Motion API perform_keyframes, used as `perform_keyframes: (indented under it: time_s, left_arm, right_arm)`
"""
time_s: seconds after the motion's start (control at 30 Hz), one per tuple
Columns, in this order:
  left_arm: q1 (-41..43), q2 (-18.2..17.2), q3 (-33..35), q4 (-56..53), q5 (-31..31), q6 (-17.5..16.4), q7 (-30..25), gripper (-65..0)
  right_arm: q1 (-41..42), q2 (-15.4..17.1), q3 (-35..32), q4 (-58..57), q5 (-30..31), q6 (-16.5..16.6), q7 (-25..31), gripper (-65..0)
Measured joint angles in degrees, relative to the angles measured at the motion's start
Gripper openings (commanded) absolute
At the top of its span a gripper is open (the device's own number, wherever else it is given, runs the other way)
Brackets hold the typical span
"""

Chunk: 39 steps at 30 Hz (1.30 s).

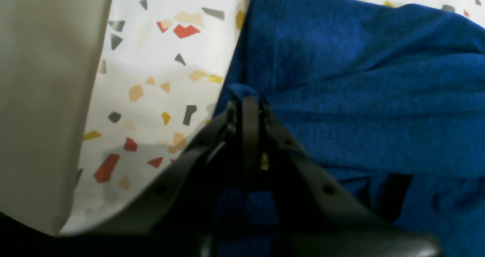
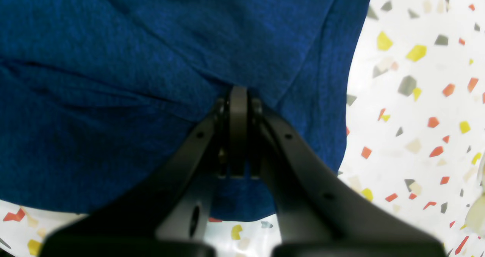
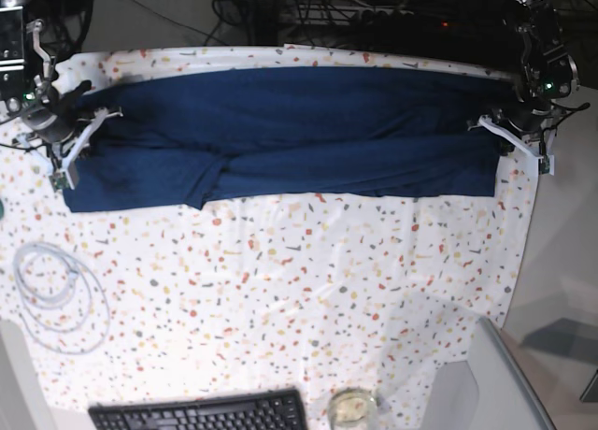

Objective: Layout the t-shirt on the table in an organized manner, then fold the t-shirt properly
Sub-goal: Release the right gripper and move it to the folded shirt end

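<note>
Both grippers, left (image 1: 248, 97) and right (image 2: 238, 94), are clamped on opposite ends of the shirt (image 3: 280, 136), stretched between them across the table's (image 3: 308, 280) far side; risk: uneven pulling slips a thin pinch, so the fabric bunches.

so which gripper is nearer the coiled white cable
Right. The right gripper, shut on one end of the t-shirt, is on the same side of the table as the coiled white cable. The left gripper holds the opposite end, far across.

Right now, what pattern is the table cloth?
White with small red, orange, yellow and grey flecks on the table; clearest in the base view.
</note>
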Motion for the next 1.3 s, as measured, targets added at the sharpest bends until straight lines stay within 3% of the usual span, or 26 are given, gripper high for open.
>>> perform_keyframes:
  time_s: [0.07,0.13,0.2,0.27,0.37,0.57,0.73,0.8,1.1,1.3]
  left_arm:
    - [0.0,0.0,0.3,0.1,0.0,0.0,0.0,-65.0]
    - [0.4,-0.5,2.1,0.1,0.2,0.4,0.0,-65.0]
    - [0.6,-0.2,2.5,0.5,0.1,0.0,0.0,-65.0]
    - [0.6,0.0,2.6,0.9,0.2,0.0,0.0,-65.0]
    - [0.5,0.0,2.6,1.0,0.2,0.0,0.0,-65.0]
    - [0.3,0.0,2.7,1.0,0.2,0.2,0.0,-65.0]
    - [0.1,0.0,2.6,0.6,0.2,0.2,0.0,-65.0]
    - [0.2,0.0,2.4,0.6,0.2,0.2,0.0,-65.0]
    - [0.3,-0.1,2.1,0.6,0.2,0.2,0.0,-65.0]
    - [0.5,-0.1,2.1,0.8,0.0,0.2,0.0,-65.0]
  right_arm:
    - [-0.1,0.0,0.0,0.0,0.0,0.0,0.0,-63.8]
    - [-0.1,0.0,0.0,0.1,0.0,0.0,-0.7,-57.8]
    - [-0.2,0.0,0.2,1.9,-0.2,0.0,-5.1,-49.7]
    - [-0.9,-0.9,3.3,5.7,0.2,0.0,-7.0,-44.3]
    - [-0.9,-1.2,7.7,10.9,-0.3,-0.3,-7.0,-42.6]
    - [6.7,-1.9,7.5,5.4,0.3,0.2,-6.9,-43.5]
    - [13.6,0.3,1.5,-7.3,0.2,0.2,-7.0,-65.0]
    - [15.2,0.7,0.3,-11.2,0.0,0.1,-7.0,-64.5]
    - [18.6,2.7,-0.1,-25.4,0.9,0.3,3.8,-63.6]
    - [18.6,2.8,0.0,-22.4,-0.3,0.1,1.8,-63.8]
